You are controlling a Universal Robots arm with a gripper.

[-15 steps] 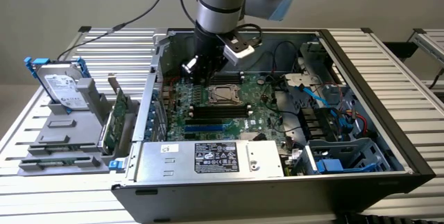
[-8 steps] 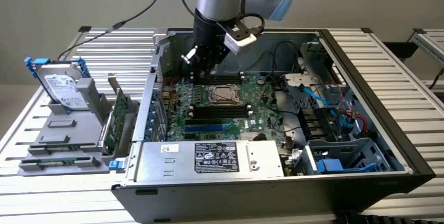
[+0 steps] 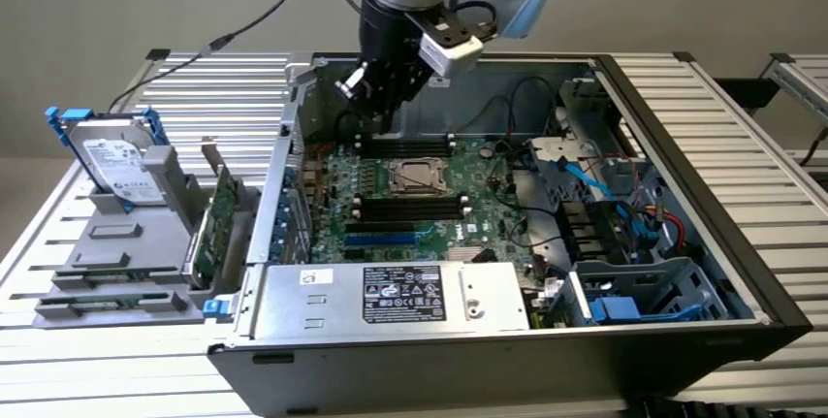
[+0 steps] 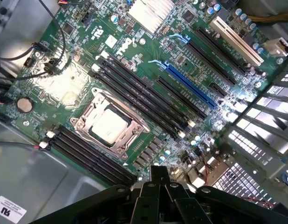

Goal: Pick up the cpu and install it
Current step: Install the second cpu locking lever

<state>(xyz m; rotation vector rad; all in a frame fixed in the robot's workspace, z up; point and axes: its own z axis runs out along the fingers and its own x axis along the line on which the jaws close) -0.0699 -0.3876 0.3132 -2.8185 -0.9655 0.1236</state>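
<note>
The cpu (image 4: 109,127), a small square chip with a silver-grey top, lies flat in the motherboard socket with a metal frame (image 4: 134,122) around it. In the exterior view the cpu (image 3: 417,176) sits at the middle of the green motherboard (image 3: 453,229) inside the open computer case. My gripper (image 3: 375,125) hangs above the board near the case's back wall, up and to the exterior view's left of the socket. Its black fingers (image 4: 158,177) are shut together with nothing between them, clear of the chip.
Black memory slots (image 4: 134,93) flank the socket, and a blue slot (image 4: 190,88) lies beyond them. The power supply (image 3: 388,294) fills the case front, with cables and a drive cage (image 3: 621,243) at the exterior view's right. A hard drive (image 3: 114,161) and a green card (image 3: 220,209) stand outside on the left.
</note>
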